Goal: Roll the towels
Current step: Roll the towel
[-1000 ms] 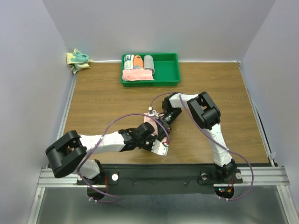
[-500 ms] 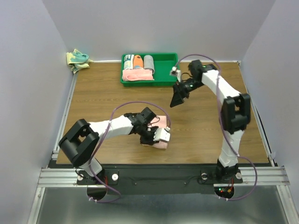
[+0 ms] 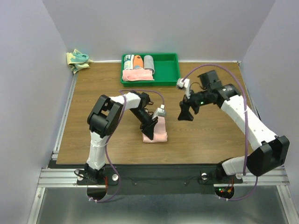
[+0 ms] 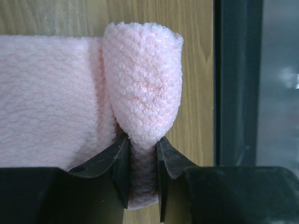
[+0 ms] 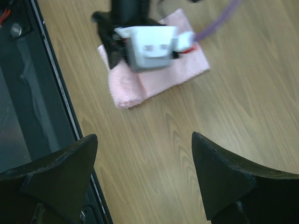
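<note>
Pinching pink towel (image 4: 140, 79) at its rolled end, left hand (image 4: 140, 158) clamped; looks soft, floppy, light. Right hand (image 5: 142, 161) spread, empty.

A green tray (image 3: 174, 70) sits at the far edge of a wooden table (image 3: 93, 93), close against the pale grey back wall (image 3: 154, 28). In the tray's left half three rolls stand side by side: a white and green roll (image 3: 127, 61), an orange roll (image 3: 137, 61) and a grey roll (image 3: 148, 61). A folded pink cloth (image 3: 137, 75) lies just in front of them. The tray's right half shows bare green floor. Well away from the tray, along the table's near edge, runs a black plate (image 3: 159, 173) on a metal rail (image 3: 261, 176).
</note>
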### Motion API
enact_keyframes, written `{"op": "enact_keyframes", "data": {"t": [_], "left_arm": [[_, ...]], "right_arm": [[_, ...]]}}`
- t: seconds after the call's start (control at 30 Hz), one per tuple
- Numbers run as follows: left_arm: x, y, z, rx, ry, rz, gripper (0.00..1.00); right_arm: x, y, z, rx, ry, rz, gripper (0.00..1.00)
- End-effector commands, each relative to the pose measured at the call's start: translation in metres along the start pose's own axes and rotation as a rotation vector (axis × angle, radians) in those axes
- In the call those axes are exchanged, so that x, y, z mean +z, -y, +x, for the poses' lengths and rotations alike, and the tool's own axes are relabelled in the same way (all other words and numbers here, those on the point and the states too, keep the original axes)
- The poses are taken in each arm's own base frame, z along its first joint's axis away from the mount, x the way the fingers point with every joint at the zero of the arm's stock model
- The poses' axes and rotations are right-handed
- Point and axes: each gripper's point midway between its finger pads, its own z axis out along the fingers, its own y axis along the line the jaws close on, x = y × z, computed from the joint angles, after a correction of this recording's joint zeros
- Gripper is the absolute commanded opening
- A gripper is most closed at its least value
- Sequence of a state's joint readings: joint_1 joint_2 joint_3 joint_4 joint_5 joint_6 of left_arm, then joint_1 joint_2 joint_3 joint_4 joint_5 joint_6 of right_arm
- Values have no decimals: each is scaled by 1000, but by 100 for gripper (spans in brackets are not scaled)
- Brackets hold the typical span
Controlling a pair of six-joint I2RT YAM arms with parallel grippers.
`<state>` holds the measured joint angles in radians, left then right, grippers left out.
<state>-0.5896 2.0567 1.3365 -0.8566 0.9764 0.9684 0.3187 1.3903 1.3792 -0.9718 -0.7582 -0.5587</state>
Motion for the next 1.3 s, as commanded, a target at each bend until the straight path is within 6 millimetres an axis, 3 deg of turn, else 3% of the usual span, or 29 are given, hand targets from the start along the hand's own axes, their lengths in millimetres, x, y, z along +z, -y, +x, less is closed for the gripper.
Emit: {"op": "enact_keyframes", "data": {"t": [0.0,0.07,0.27,0.5,0.67,0.83,0.97,1.03,1.1,1.17,1.27], "left_arm": [[-3,-14,42,-99,-117,46,23],[-2,-21,46,-131,-123,58,23],[-6,-35,39,-151,-107,53,24],[-6,-42,48,-175,-113,48,26],[-11,-50,46,-168,-108,27,27],[-14,-55,43,-166,-110,19,27],[-16,-56,42,-161,-104,18,28],[-16,-55,42,-160,-102,17,28],[-17,-54,43,-159,-97,18,33],[-22,-55,40,-148,-83,6,38],[-32,-52,39,-141,-62,-14,47]], "right_arm": [[41,-5,9,-127,-67,97,82],[68,-25,10,-213,-97,90,81],[135,-31,25,-358,-155,112,76],[180,-34,49,-409,-220,50,75],[196,-44,67,-412,-251,-27,70],[210,-48,92,-393,-305,-92,49],[214,-49,113,-379,-348,-123,41],[214,-52,116,-377,-350,-141,31],[213,-55,121,-369,-357,-151,22],[212,-56,125,-364,-365,-158,3],[210,-58,130,-349,-379,-167,1]]}}
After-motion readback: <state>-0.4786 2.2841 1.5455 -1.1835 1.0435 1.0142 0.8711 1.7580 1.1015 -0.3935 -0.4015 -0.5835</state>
